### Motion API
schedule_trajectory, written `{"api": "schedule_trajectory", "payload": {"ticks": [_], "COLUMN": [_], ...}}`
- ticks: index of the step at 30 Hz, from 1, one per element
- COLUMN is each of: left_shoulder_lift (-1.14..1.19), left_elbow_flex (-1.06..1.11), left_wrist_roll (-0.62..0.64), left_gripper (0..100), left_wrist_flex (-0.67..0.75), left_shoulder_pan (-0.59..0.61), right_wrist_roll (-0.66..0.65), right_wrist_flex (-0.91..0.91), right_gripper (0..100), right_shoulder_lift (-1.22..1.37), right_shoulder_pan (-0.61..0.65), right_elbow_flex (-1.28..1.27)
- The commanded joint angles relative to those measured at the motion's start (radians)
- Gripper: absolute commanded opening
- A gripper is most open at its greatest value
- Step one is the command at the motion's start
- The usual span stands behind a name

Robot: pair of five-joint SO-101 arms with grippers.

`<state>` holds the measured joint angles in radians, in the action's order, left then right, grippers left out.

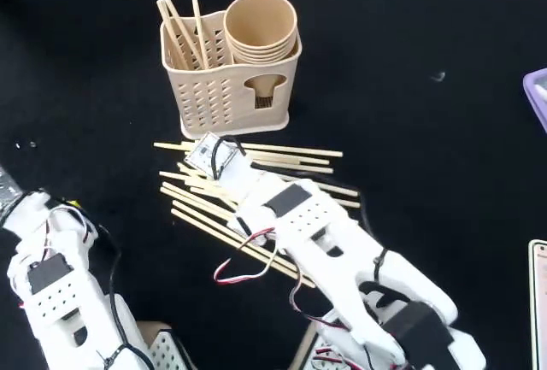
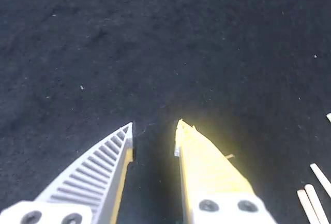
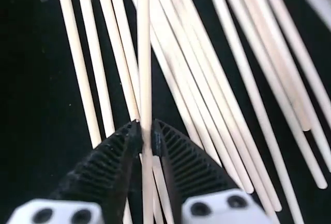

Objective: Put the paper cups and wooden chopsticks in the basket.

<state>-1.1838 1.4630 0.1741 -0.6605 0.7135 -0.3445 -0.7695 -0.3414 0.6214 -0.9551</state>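
Directly in front of the beige perforated plastic basket (image 1: 229, 101), on the side facing the arms, the loose chopsticks (image 1: 282, 165), pale round wooden sticks, lie in a rough fan on the black cloth-covered table (image 1: 427, 156); they start just beside the basket's base and spread away from it, several crossing or touching one another.

Inside the basket, one compartment holds the paper cups (image 1: 261, 24), a nested stack of tan cups standing upright; the adjoining compartment holds the stored chopsticks (image 1: 181, 32), a few wooden sticks leaning on end with their tops above the rim.

The right gripper (image 3: 145, 131) sits over the pile in front of the basket; its dark ribbed jaws are pinched nearly together on the gripped chopstick (image 3: 144, 69), a single pale stick running lengthwise between them and lying across its neighbours; whether it is lifted off the pile cannot be told.

The left gripper (image 2: 153, 131) hangs over bare cloth, well apart from the basket and to one side of the pile; its jaws stand moderately apart with nothing between them.

Progress assessment: no cup lies on the table, so the cup portion appears complete; the chopstick portion appears less than half done, since far more sticks lie in front of the basket than stand inside it.
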Motion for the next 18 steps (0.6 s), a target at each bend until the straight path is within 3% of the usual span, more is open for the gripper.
{"api": "schedule_trajectory", "payload": {"ticks": [1, 14, 17, 18], "left_shoulder_lift": [-0.015, -0.015, -0.015, -0.015], "left_elbow_flex": [-0.053, -0.050, -0.048, -0.048], "left_wrist_roll": [0.018, 0.018, 0.018, 0.017], "left_gripper": [14, 14, 14, 14], "left_wrist_flex": [0.017, 0.017, 0.017, 0.017], "left_shoulder_pan": [0.010, 0.008, 0.008, 0.008], "right_wrist_roll": [0.008, 0.006, -0.046, -0.060], "right_wrist_flex": [0.018, 0.037, 0.037, 0.035], "right_gripper": [12.2, 9.1, 0.5, 1.8], "right_shoulder_lift": [0.038, 0.186, 0.173, 0.160], "right_shoulder_pan": [-0.012, -0.012, -0.012, -0.012], "right_elbow_flex": [0.010, 0.073, 0.074, 0.071]}}
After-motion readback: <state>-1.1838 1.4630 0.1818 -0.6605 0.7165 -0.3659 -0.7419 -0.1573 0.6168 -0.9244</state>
